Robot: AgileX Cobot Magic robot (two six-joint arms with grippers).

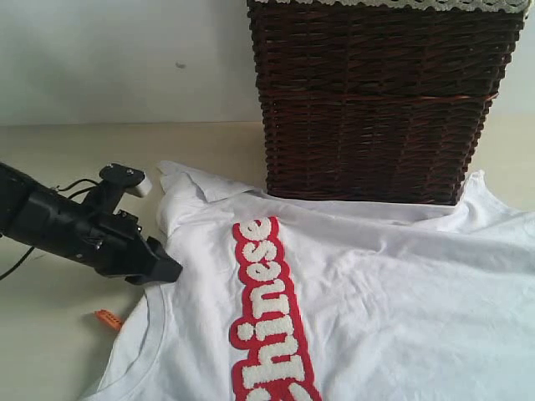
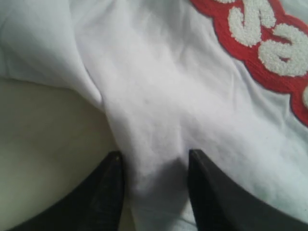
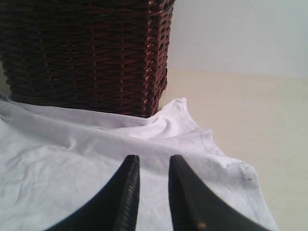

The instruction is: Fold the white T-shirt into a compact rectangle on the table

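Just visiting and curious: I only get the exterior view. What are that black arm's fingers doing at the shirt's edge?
Observer: The left fingers stand apart, with a raised ridge of the white T-shirt between them.
Visitor: Is there a second arm?
Observer: Yes. The right fingers, nearly together with nothing between them, point at the shirt's corner by the wicker basket.
Visitor: Anything else hidden from me?
Observer: Small dark smudges mark the cloth near that corner.

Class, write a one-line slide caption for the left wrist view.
Left gripper straddling a raised fold of the white T-shirt, near its red-outlined lettering, with the table showing alongside.
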